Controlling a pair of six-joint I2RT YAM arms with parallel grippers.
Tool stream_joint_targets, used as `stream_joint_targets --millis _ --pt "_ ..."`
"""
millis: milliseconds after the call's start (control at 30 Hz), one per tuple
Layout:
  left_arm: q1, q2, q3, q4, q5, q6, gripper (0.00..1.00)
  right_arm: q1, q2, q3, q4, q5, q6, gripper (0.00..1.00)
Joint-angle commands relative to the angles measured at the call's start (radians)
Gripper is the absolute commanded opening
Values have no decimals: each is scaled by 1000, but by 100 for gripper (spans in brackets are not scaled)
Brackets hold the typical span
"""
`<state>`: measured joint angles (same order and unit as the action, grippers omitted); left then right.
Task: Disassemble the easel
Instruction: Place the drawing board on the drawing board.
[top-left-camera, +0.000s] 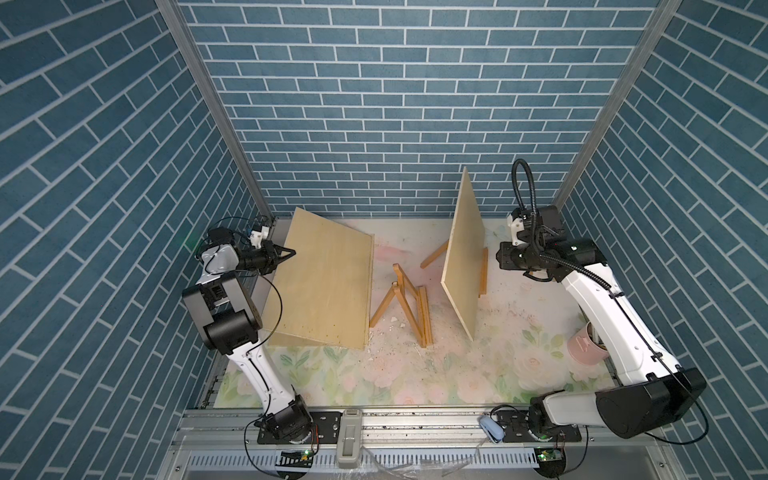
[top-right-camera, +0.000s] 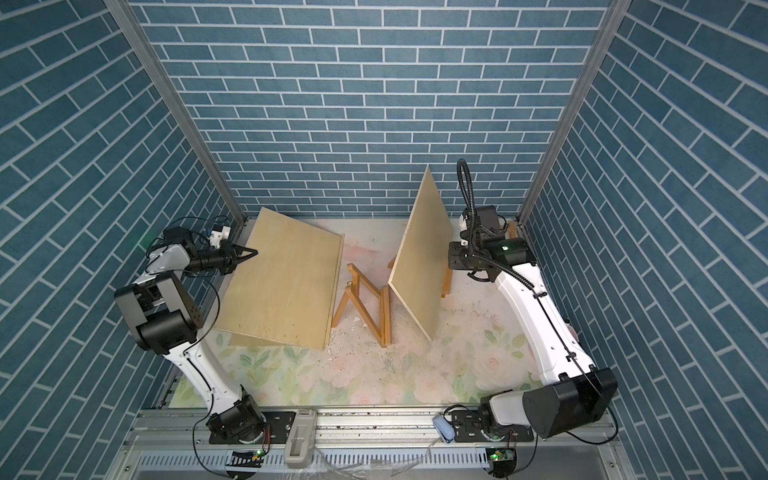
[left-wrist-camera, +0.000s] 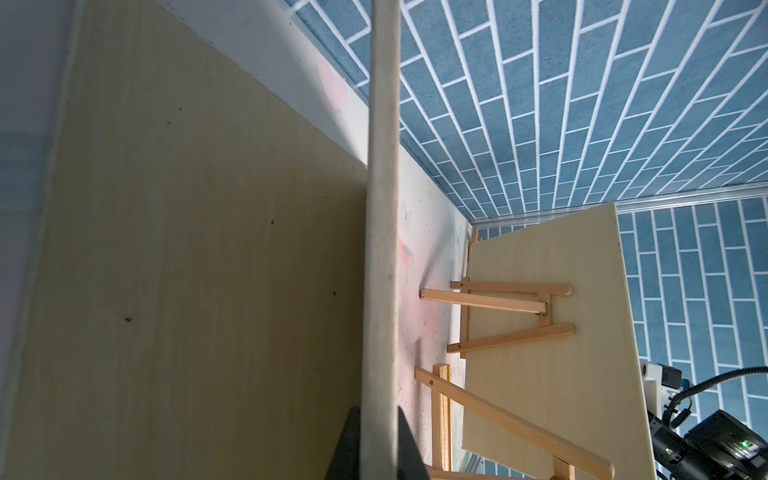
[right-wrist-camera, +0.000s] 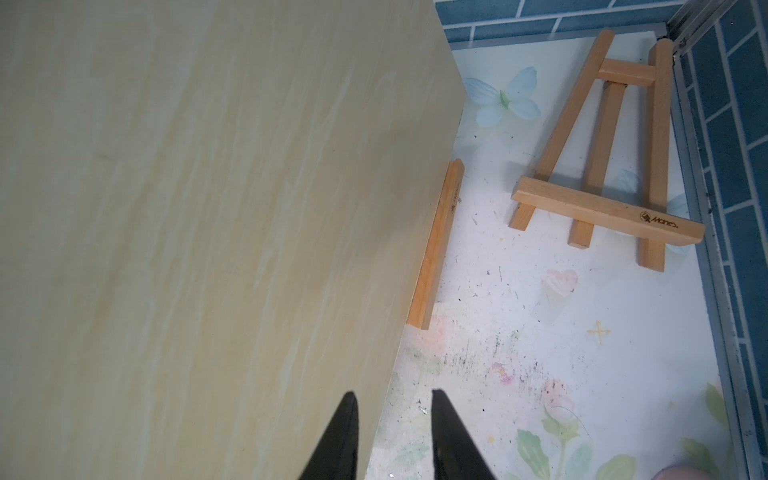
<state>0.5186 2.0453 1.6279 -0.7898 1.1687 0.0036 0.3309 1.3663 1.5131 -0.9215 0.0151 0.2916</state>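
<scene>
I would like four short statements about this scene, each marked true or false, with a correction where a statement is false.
1. The left gripper is shut on the edge of the tilted board. True.
2. The right board lies flat. False: it stands nearly upright, propped on a second easel.
3. A bare easel sits between the two boards. True.
4. The pink cup stands beside the left arm. False: it stands beside the right arm.
</scene>
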Motion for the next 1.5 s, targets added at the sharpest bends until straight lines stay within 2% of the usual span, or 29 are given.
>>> stream_joint_targets --millis 0,200,367,700,967,1333,1400,1467 --pt "17 43 36 -72 56 80 5 12 17 33 -37 28 41 31" --pt "31 104 76 -193 -19 167 19 29 40 58 -48 42 44 31" --pt "37 107 96 -212 -91 171 25 40 64 82 -51 48 44 31" --pt "37 108 170 -272 -336 170 25 53 106 118 -62 54 37 32" --pt "25 128 157 -220 -335 134 26 58 129 135 -70 52 34 31" --pt "17 203 172 -181 -401 86 27 68 137 157 -109 71 34 32" --pt "13 207 178 -185 -421 81 42 69 137 162 -114 74 34 31" --pt "8 205 186 -189 -430 82 45 69 138 166 -117 77 35 32"
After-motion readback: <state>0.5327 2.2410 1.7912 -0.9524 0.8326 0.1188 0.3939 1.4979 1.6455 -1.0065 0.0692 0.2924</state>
